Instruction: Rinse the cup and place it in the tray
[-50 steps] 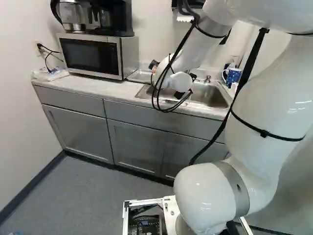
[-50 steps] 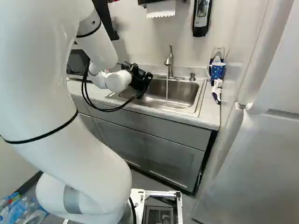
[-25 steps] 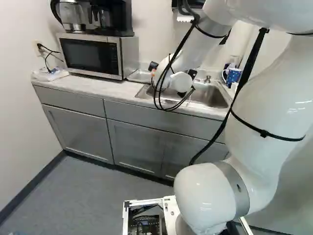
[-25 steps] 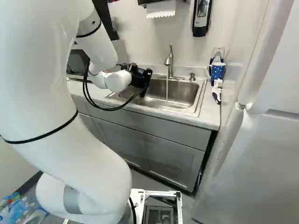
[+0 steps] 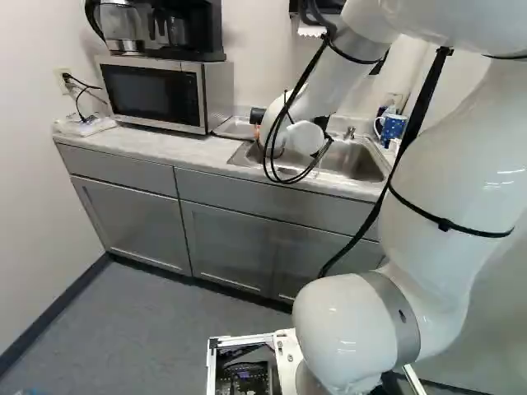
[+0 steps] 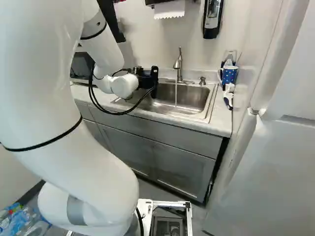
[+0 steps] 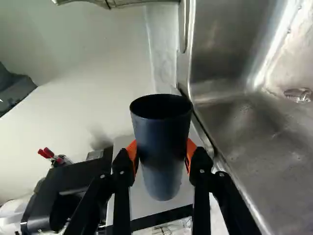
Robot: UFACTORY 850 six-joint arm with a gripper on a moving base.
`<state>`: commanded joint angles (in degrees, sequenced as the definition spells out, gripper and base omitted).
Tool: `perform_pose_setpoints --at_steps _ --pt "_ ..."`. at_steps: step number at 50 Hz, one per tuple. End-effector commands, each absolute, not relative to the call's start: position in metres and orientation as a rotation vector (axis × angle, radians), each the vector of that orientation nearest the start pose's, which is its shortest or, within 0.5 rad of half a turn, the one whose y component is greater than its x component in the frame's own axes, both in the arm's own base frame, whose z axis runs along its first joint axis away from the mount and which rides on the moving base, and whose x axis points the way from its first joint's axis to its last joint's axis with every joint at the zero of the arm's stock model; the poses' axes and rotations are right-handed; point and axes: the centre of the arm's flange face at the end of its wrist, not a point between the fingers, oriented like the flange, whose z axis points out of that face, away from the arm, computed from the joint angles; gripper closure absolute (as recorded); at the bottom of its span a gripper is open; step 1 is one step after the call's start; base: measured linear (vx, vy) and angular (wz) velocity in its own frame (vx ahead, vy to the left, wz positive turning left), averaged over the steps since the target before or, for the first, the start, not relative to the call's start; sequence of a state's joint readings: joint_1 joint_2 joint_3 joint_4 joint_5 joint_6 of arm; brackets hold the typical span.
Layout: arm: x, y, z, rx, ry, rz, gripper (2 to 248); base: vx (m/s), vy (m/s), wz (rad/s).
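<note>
In the left base view, the pale bench (image 5: 193, 149) runs over grey cabinets (image 5: 123, 222), above a grey floor (image 5: 148, 329). A microwave (image 5: 152, 92) stands on it with a coffee maker (image 5: 193, 29) on top. Between microwave and sink (image 5: 359, 161) you have a shallow metal surface (image 5: 234, 127), partly hidden by the arm; you cannot tell whether it is the tray. The arm's end and its looped cables also cover part of the sink.

In the right base view, water (image 6: 175, 94) runs from the faucet (image 6: 178, 64) into the basin. A spotted blue mug (image 6: 229, 74) and a brush (image 6: 228, 96) stand and lie at the bench's far right end. Paper towel (image 6: 170, 9) and a wall dispenser (image 6: 212, 19) are cut off above; clear bottles (image 6: 29, 223) are cut off at the lower left. The jaws show dark beside the basin, the cup lost among them.

In the wrist view, your jaws hold the dark cup (image 7: 162, 147) between orange pads (image 7: 132, 152), one on each side, beside the sink's rim. Its inside is too dark for you to make out.
</note>
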<state>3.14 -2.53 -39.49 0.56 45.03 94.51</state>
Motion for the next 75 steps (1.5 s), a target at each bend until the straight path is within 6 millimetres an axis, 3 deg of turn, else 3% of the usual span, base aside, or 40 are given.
perform_pose_setpoints --at_steps 75 --pt "0.4816 0.0258 0.4909 -1.847 0.802 -1.57 134 0.0 0.0 0.0"
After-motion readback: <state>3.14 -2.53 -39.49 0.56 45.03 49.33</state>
